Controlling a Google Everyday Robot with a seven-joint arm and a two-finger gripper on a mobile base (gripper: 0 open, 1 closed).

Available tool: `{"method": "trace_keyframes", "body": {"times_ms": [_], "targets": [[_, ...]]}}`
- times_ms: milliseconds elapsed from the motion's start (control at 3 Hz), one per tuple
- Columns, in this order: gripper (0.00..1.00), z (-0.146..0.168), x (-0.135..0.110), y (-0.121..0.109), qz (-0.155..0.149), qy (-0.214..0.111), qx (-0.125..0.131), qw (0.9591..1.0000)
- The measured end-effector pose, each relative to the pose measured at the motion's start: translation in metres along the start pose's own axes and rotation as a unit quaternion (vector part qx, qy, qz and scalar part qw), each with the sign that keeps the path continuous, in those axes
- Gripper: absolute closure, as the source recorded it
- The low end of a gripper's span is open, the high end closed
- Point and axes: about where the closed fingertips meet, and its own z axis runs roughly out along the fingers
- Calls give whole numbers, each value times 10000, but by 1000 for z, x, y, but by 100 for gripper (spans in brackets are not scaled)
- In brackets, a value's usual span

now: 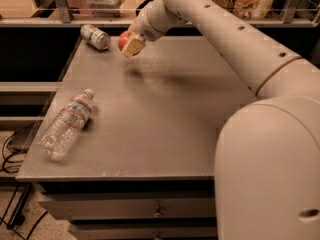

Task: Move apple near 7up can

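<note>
Gripper sits upper center-left of frame, over the far part of the table, jaws clamped on the apple, which is held off the surface. 7up can lies on its side at the table's upper-left corner, near the apple, apart. Water bottle lies at the left edge.

The arm is a thick, smooth cream-white tube with a row of small dark holes and a thin tan seam ring before its bulky rounded shell. Its gripper, near the 7up can, has pale yellowish-tan fingers.
</note>
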Motion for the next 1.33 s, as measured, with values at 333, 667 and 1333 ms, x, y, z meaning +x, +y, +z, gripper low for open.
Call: {"method": "trace_keyframes", "body": {"times_ms": [333,667,1333], "targets": [[100,28,-6,-8,-109,82,-51,9999],[81,51,-12,-9,-157,140,-145,9997],[35,76,-22,-9,-198,134,-252,9994]]}}
